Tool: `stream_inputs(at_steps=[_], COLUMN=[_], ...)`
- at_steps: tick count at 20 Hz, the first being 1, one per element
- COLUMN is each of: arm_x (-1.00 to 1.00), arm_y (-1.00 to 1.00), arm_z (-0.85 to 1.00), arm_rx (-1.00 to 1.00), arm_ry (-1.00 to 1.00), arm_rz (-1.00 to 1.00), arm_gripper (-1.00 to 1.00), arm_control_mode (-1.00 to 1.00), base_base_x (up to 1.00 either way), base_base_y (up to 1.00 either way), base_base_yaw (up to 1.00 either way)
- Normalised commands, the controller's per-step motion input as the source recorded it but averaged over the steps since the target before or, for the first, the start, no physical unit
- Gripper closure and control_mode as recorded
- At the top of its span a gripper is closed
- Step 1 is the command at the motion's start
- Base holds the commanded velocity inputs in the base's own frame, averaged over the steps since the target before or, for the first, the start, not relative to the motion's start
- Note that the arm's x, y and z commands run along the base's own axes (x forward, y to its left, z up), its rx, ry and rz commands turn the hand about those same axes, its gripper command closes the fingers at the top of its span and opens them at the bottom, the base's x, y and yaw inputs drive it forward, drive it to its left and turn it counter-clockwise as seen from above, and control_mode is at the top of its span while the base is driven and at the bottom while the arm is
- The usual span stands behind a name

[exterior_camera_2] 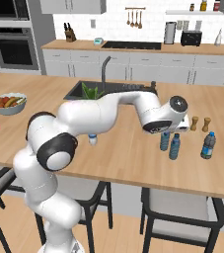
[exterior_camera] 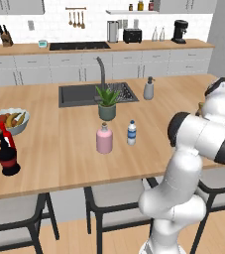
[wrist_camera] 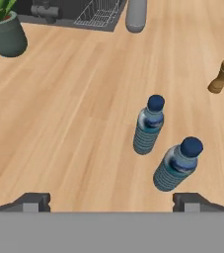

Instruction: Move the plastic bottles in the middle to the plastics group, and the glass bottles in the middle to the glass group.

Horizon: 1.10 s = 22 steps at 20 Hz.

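Though no label reads, fingers (wrist_camera: 111,201) wide apart, empty, above two blue-capped bottles (wrist_camera: 148,125).

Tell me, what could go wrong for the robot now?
1. The open fingers hang close to two blue-capped bottles; a careless swing might topple them.
2. In the middle, the pink bottle and slim white bottle stand close together by the potted plant; grabbing one might bump the other.

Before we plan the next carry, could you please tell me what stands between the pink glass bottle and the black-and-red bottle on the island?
Nothing stands there: in the left base view, bare wooden counter runs from the pink glass bottle to the black-and-red bottle.
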Motion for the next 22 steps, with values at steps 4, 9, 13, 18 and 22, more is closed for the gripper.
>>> stream_inputs(at_steps=[4,9,13,18,22], arm_x=[-0.27,0.00,0.00,0.12,0.13], arm_y=[0.98,1.00,0.91,0.96,0.87], arm_z=[0.08,0.15,0.33,0.43,0.13], arm_rx=[-0.02,-0.03,-0.01,-0.09,-0.13], arm_ry=[-0.03,0.05,0.10,0.25,0.29], arm_rz=[0.05,0.12,0.22,0.26,0.32], arm_gripper=[-1.00,-1.00,-1.00,-1.00,-1.00], arm_control_mode=[-1.00,-1.00,-1.00,-1.00,-1.00], base_base_x=[0.00,0.00,0.00,0.00,0.00], base_base_y=[0.00,0.00,0.00,0.00,0.00], base_base_yaw=[0.00,0.00,0.00,0.00,0.00])
